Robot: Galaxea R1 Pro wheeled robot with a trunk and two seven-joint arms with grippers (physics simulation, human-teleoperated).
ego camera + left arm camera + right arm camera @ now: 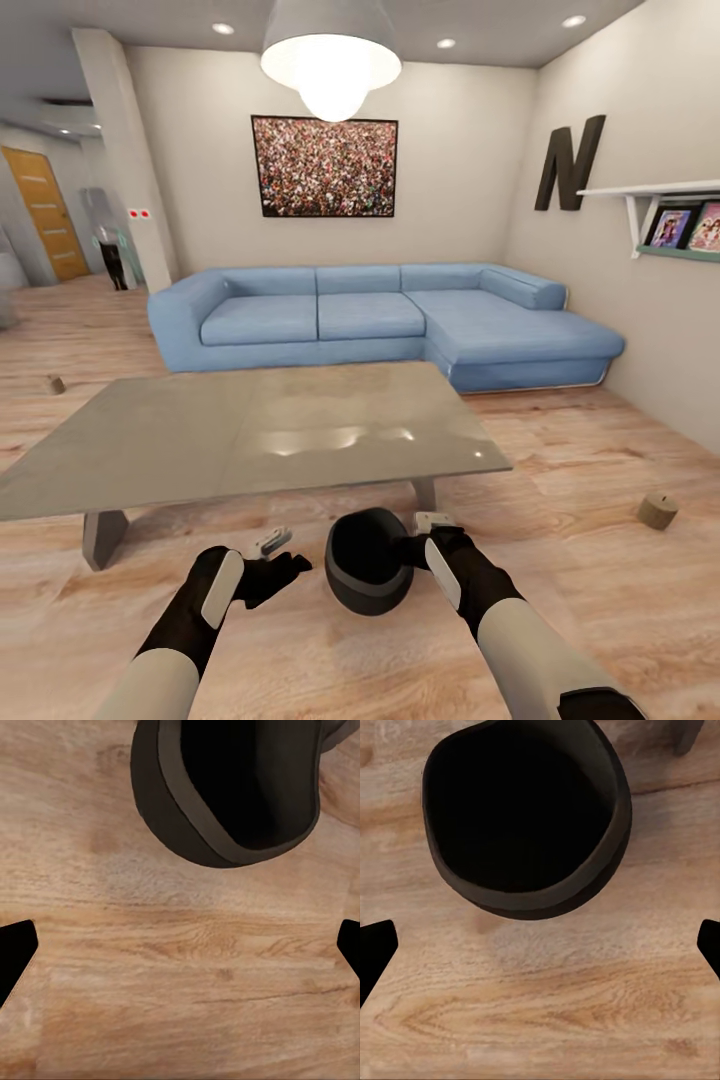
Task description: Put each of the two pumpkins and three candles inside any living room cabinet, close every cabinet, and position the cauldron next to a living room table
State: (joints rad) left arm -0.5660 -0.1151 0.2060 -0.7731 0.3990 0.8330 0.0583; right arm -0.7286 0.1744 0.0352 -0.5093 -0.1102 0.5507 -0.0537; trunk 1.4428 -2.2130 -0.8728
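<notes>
head view has the cauldron [366, 560] sitting on the wood floor [330, 660] right in front of the robot, between the two arms. it's a dark, near-black round pot with a thick rim band, tipped a bit so the mouth faces up and toward the camera. inside looks plain black, can't make out anything in it. the right wrist view looks straight into the cauldron [521, 817] and it's just dark in there too; the left wrist view catches the cauldron [232, 787] from the side with bare floor between the fingertips.

left gripper [272, 545] hangs just beside the pot's left side, fingers look spread, nothing between them. right gripper [432, 522] is up against the pot's right rim, and from the wrist view its fingers are spread wide too, not pinching anything. can't tell if it's actually touching the rim.

just past the pot is the near edge of the low grey table [250, 430], so the cauldron is basically next to it, by the right leg. plenty of open floor on both sides of the table.

one tan stubby candle [657, 511] sits on the floor off to the right, well apart from the table. another small candle [54, 384] is on the floor far left.

behind the table there's the blue corner sofa [380, 320] against the wall, with a framed picture [324, 166] above it.
</notes>
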